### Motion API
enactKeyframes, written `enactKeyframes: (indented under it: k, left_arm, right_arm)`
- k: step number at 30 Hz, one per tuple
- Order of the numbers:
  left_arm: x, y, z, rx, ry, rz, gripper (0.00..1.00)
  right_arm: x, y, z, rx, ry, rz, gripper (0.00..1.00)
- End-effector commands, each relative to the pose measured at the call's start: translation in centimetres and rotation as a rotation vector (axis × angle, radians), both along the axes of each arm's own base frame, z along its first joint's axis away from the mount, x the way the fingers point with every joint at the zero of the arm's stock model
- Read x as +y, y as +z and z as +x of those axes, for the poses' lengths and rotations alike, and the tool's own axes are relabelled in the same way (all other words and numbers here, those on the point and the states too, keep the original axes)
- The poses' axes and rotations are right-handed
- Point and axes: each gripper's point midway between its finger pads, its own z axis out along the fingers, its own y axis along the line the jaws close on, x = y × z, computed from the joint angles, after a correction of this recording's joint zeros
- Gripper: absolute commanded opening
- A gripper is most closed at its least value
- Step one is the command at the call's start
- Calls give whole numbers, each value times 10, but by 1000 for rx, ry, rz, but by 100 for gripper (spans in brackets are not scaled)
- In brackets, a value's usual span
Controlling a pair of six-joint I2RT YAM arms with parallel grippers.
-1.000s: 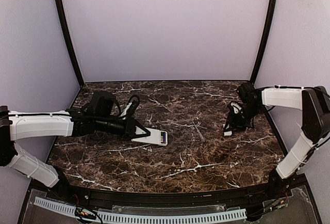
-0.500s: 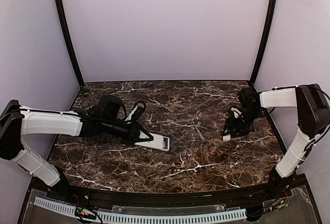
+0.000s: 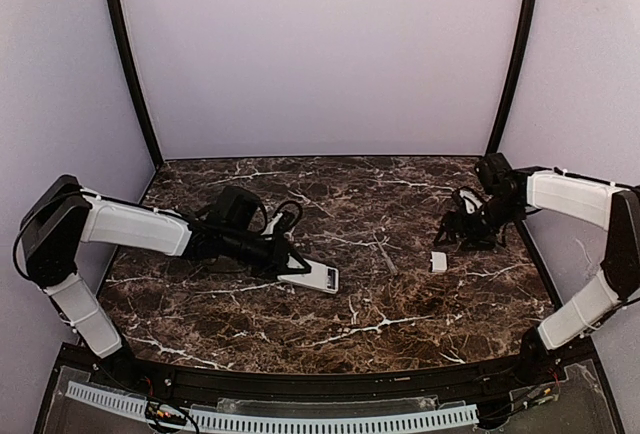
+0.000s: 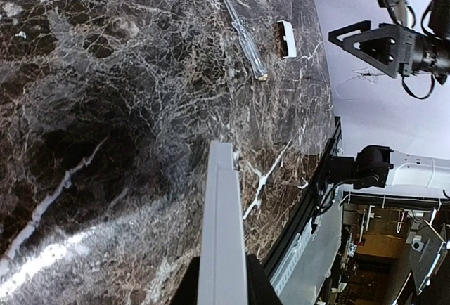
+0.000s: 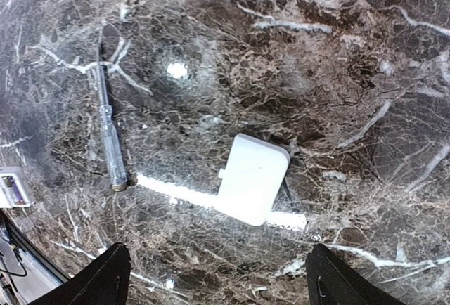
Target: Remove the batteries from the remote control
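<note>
Left tool (image 3: 287,262): closed on one end of remote control (image 3: 314,276), left of centre on table (image 3: 420,324) | right tool (image 5: 221,277): spread wide above small white piece (image 5: 253,178), well apart from it | risk: one-ended grip may let it pivot or slip when batteries, seemingly still inside, are pried.

Lab test booth: lilac walls (image 3: 320,54), marble tabletop (image 3: 400,314).

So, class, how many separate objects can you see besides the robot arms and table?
3. The remote is left of centre, held at one end by the left gripper; a screwdriver right of centre; a white piece further right. Others may be hidden inside the remote.
</note>
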Motion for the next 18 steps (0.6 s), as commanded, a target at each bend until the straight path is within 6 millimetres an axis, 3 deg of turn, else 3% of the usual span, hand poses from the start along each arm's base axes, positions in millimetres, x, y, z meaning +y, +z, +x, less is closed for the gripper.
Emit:
enactKeyframes:
  k: [1,4,10,18]
  left_arm:
    - [-17,2,18,-33,-15,-10,0]
    - [-28,1,27,-26,-26,-11,0]
    - [-31,-26,35,17,-17,64,0]
    - [-7,-56,36,33,7,207,12]
  right_arm:
    - [2,20,-13,-14,-18,52,88]
    - [7,32,-21,-36,-17,99,91]
    - [13,52,-32,-84,-4,156,93]
    - [16,60,-37,-115,16,180,94]
